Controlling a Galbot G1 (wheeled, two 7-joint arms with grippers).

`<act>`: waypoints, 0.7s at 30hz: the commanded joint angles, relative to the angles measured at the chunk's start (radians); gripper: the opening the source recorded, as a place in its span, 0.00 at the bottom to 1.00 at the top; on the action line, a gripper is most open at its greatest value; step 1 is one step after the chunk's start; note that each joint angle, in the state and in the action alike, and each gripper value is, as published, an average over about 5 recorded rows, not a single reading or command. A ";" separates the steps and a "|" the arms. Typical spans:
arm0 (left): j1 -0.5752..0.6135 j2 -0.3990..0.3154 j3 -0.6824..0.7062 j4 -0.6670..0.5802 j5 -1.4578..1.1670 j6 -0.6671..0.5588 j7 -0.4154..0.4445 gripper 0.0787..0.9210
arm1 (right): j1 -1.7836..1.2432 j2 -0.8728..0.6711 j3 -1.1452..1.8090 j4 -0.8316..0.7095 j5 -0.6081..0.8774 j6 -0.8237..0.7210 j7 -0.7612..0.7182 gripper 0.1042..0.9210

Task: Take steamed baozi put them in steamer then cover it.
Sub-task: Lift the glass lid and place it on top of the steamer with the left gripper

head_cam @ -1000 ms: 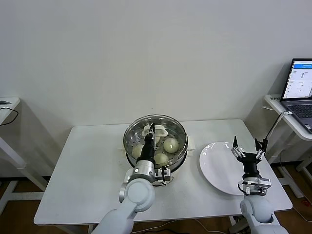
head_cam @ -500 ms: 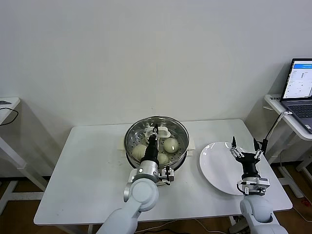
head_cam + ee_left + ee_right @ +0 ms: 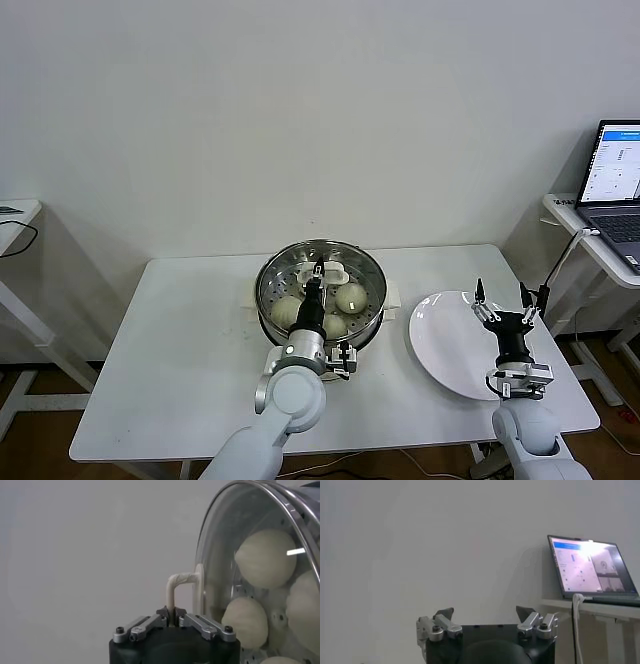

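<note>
The steamer (image 3: 320,297) stands on the white bench (image 3: 170,370) close to the middle of its back edge, a shiny steel pot with a perforated tray. The cover (image 3: 300,262) sits over it, its metal rim lying around the pot's rim, though whether it is fully seated cannot be told. In the left wrist view the cover (image 3: 250,540) shows as a clear glass dome with the steamed baozi (image 3: 266,558) visible through it.

In the head view 3 steamed baozi (image 3: 350,297) can be made out inside the steamer under the glass; the left arm hides part of the pot, so any other bun there is not visible. The left wrist view shows parts of 4 buns.

The left gripper (image 3: 316,270) is above the steamer's centre, its arm reaching in from the front edge of the bench. Its fingers are closed on the cover's cream-white bar handle (image 3: 184,587); in the left wrist view the left gripper (image 3: 173,614) pinches one upright of the handle between its tips.

The right gripper (image 3: 507,303) is held up over the white plate (image 3: 440,350), which lies on the bench toward its right edge, well apart from the steamer. Its fingers are spread wide with nothing between them, as the right wrist view of the right gripper (image 3: 485,616) also shows.

A laptop (image 3: 616,185) with a lit screen rests on a separate side table (image 3: 590,240) beyond the bench's right edge.
</note>
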 commanded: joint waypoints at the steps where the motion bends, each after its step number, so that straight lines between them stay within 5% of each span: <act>1: 0.003 -0.003 -0.003 0.006 0.009 -0.004 0.000 0.13 | 0.000 0.002 -0.001 0.002 -0.002 0.001 -0.001 0.88; 21: 0.013 -0.011 -0.019 0.024 0.034 -0.020 -0.007 0.13 | 0.003 0.006 -0.007 0.004 -0.007 0.003 -0.003 0.88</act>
